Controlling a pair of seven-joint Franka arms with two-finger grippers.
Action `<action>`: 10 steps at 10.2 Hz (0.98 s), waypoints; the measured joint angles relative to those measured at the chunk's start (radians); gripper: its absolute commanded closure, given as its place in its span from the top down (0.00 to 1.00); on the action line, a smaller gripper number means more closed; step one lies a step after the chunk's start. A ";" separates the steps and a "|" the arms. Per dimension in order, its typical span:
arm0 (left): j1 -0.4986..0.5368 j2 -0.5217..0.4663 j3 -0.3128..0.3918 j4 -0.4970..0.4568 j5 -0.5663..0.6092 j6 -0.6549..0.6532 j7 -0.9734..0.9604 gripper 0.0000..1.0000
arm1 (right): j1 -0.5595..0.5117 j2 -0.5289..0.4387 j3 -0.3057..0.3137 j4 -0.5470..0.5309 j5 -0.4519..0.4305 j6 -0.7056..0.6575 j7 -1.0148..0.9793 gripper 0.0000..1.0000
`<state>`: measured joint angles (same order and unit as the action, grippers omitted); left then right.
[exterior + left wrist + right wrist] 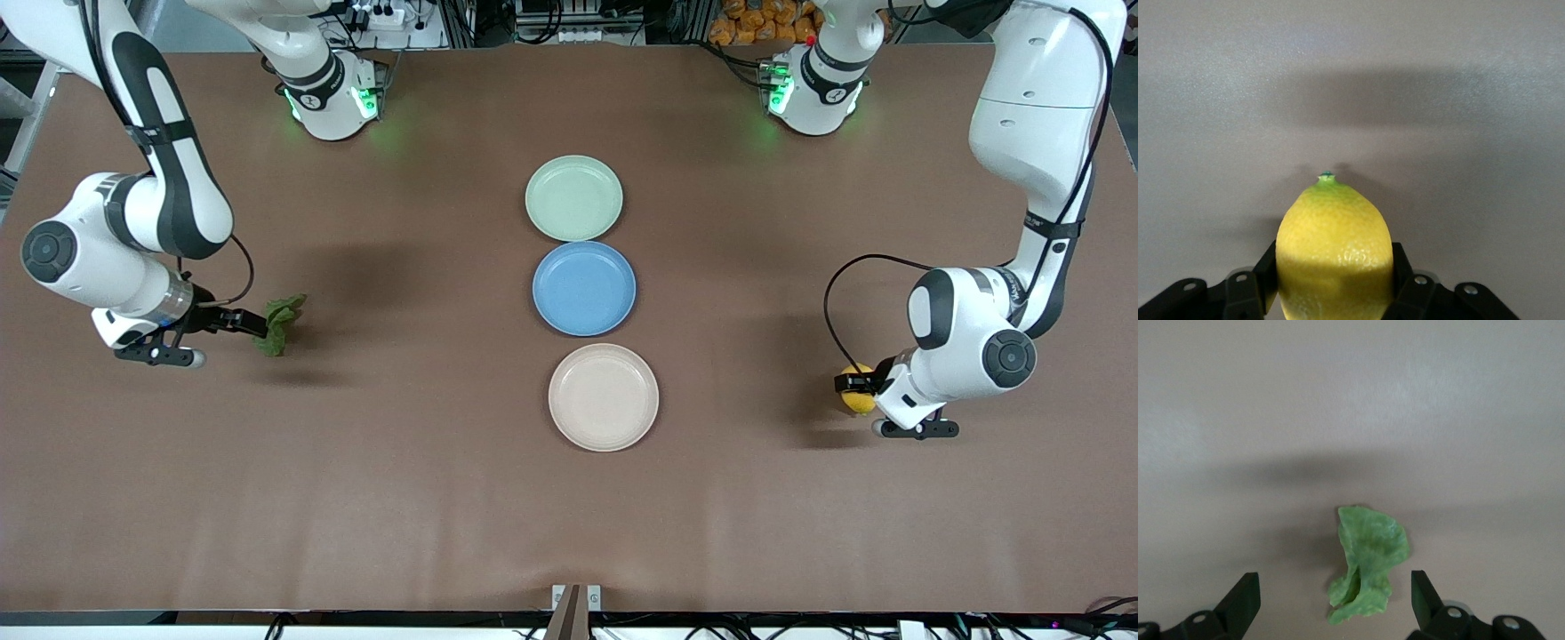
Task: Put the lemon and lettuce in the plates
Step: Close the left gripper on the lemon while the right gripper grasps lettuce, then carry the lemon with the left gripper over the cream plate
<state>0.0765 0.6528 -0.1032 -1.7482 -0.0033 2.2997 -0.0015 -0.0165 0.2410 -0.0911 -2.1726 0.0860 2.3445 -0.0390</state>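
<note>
Nothing is plated yet. The left gripper is clamped on the one lemon at the left arm's end of the table. The right gripper hangs open above the single lettuce leaf at the right arm's end. Three plates lie mid-table, all bare: pale green plate farthest, blue plate between, beige plate nearest.

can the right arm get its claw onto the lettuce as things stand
Probably yes. The right claw is open, with the lettuce lying below its fingers on the bare table, and nothing stands in the way.
</note>
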 measured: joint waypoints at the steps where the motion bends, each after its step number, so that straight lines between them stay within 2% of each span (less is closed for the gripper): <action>1: -0.002 -0.001 -0.003 0.007 0.000 0.009 0.000 0.00 | 0.000 0.000 0.000 -0.016 0.000 0.009 0.000 1.00; 3: -0.023 -0.013 -0.010 0.039 0.000 0.014 0.000 0.00 | -0.001 0.001 -0.001 -0.044 0.000 0.052 0.000 1.00; 5: -0.073 -0.044 -0.014 0.069 0.000 0.014 -0.001 0.00 | -0.003 0.030 -0.004 -0.091 0.000 0.157 0.000 1.00; 8: -0.189 -0.069 -0.022 0.105 0.000 0.013 -0.092 0.00 | -0.016 0.190 -0.007 -0.125 0.000 0.389 0.000 1.00; 10: -0.294 -0.070 -0.024 0.137 0.000 0.013 -0.242 0.00 | -0.021 0.240 -0.007 -0.118 0.000 0.434 0.000 1.00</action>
<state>-0.2170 0.5832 -0.1274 -1.6110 -0.0035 2.3129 -0.2432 -0.0372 0.4809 -0.0986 -2.2907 0.0863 2.7783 -0.0388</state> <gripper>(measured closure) 0.330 0.000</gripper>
